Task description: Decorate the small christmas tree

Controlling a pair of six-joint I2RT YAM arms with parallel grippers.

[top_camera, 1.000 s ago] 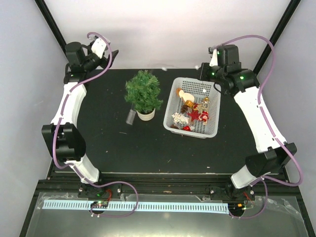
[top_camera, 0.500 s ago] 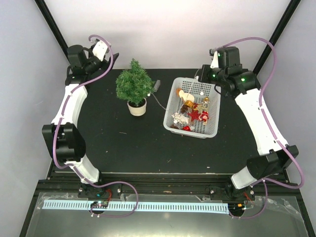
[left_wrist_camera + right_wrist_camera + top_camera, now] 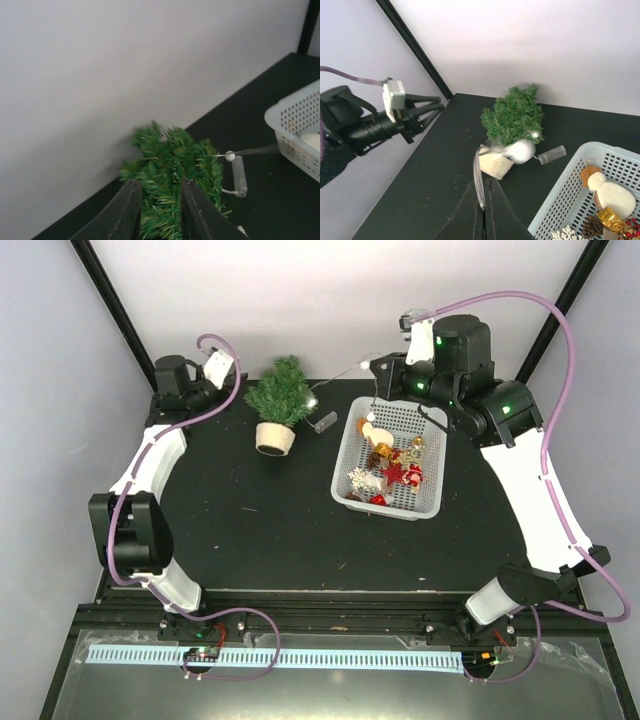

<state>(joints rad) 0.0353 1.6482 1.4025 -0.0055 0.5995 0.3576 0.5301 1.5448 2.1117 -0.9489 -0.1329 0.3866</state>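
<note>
The tree [image 3: 280,400] is tilted at the far left of the table [image 3: 270,530], near the back wall, left of the basket [image 3: 347,455]. In the left wrist view its base is hidden, and the left gripper [image 3: 159,186] has a narrow gap between its fingers and holds nothing; the needles show only beyond it. The right gripper [image 3: 482,184] is pressed together on a thin pale wire [image 3: 477,167], blurred and hard to follow, which leads toward a white ball [image 3: 522,151] by the tree's base, with a clear tube [image 3: 552,154] just beside.
</note>
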